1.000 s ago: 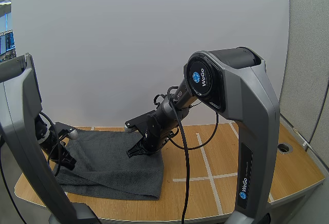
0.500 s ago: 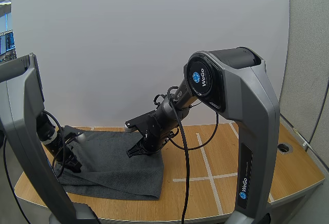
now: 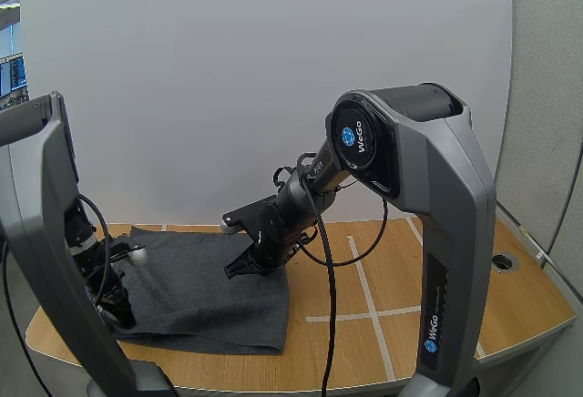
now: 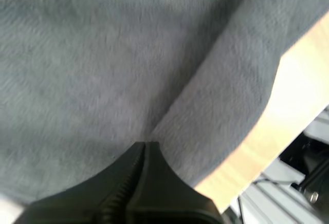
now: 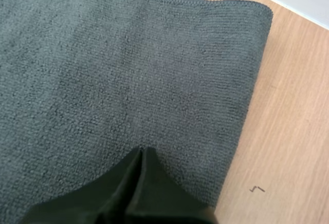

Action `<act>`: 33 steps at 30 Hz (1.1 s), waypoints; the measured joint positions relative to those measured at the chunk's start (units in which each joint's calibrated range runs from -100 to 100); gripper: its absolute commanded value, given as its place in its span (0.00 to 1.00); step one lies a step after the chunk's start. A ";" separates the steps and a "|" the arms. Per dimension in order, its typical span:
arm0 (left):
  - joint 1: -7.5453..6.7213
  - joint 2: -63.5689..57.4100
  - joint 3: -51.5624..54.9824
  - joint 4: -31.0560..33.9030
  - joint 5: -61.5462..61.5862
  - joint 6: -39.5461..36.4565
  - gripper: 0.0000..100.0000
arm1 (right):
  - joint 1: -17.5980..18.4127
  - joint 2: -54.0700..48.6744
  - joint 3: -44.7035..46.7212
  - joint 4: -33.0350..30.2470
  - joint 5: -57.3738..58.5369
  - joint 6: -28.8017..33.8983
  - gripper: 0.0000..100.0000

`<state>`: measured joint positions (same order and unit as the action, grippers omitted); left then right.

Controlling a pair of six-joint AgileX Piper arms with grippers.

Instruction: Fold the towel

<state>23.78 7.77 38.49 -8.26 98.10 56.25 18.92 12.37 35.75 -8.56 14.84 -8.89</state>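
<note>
A dark grey towel (image 3: 209, 292) lies spread on the left half of the wooden table (image 3: 410, 279). My right gripper (image 3: 235, 272) is shut, and its tip rests on the towel (image 5: 128, 70) a little inside the right edge. My left gripper (image 3: 120, 317) is low at the towel's front left edge. In the left wrist view its fingers (image 4: 145, 143) are together, pinching the towel (image 4: 103, 54) where a crease runs away from the tip.
Bare table (image 5: 288, 131) lies right of the towel, marked with pale tape lines (image 3: 369, 301). A round hole (image 3: 503, 261) sits near the right edge. The table edge (image 4: 257, 147) is close beside my left gripper.
My left gripper has moved toward the front edge with the towel's left side, and the raised fold there has flattened. The right gripper has stayed put.
</note>
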 measured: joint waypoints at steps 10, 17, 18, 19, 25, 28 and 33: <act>0.00 -5.14 2.03 7.81 0.38 -1.15 0.00 | 0.00 0.00 0.00 0.00 0.00 0.00 0.00; 0.00 -6.51 5.10 7.92 0.77 -1.15 0.00 | 0.00 0.00 0.00 0.00 0.00 0.00 0.00; 0.00 -6.51 5.08 7.46 0.77 -1.15 0.00 | 0.00 0.00 0.00 0.00 0.00 0.00 0.00; 0.00 -6.62 5.08 6.74 0.77 -1.15 0.00 | 0.00 0.00 0.00 0.00 0.00 0.00 0.00; 0.00 -10.42 2.44 -0.56 0.83 -0.05 0.00 | 0.00 0.00 0.00 0.00 0.00 0.00 0.00; 0.00 -12.06 0.00 -2.86 0.83 0.08 0.00 | 0.00 0.00 0.00 0.00 0.00 0.00 0.00; 0.00 -13.85 -4.21 -5.02 0.83 0.10 0.00 | 0.00 0.00 0.00 0.00 0.00 0.00 0.00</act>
<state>23.78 -6.08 34.28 -13.28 98.93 56.35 18.92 12.37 35.75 -8.56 14.84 -8.89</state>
